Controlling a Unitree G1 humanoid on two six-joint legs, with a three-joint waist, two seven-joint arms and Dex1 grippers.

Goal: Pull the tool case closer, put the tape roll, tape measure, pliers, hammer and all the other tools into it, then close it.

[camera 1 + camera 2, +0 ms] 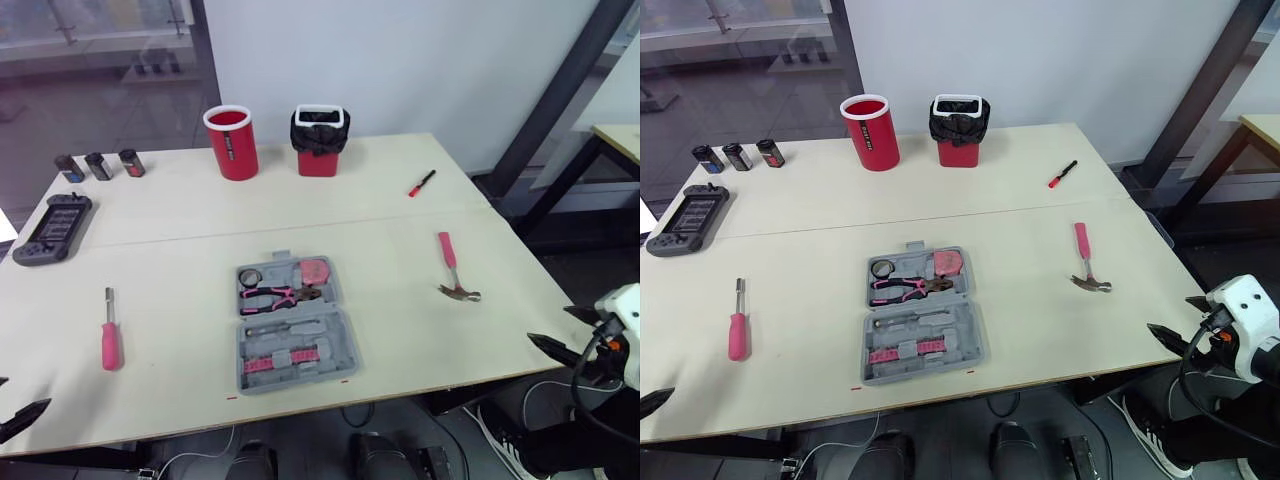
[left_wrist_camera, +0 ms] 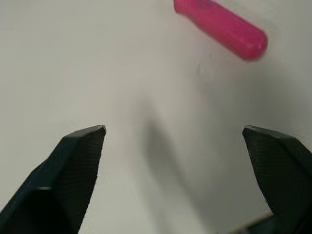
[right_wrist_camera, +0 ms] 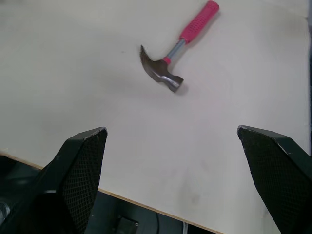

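Your left gripper (image 2: 173,128) hangs over the near left corner of the table (image 1: 180,250), with its jaws wide apart and nothing held in them. Your right gripper (image 3: 170,130) is at the near right edge of the table. Its jaws are also spread wide and empty. A little farther on the left lies the screwdriver (image 1: 109,332) with a pink handle, flat on the table and well apart from the case. The grey tool case (image 1: 300,378) lies open in the near middle of the table. In its far half you can see the tape roll (image 1: 249,276), the tape measure (image 1: 313,270) and the pliers (image 1: 280,296). Its near half holds some smaller pink and grey tools that I cannot tell apart. The hammer (image 1: 452,270) lies on the table to the right of the case, with its head toward you. Farther away there are a red marker (image 1: 421,183) on the right, a black device (image 1: 55,228) at the left edge, and a red cup (image 1: 232,142) beside a red container (image 1: 320,140) at the far side.
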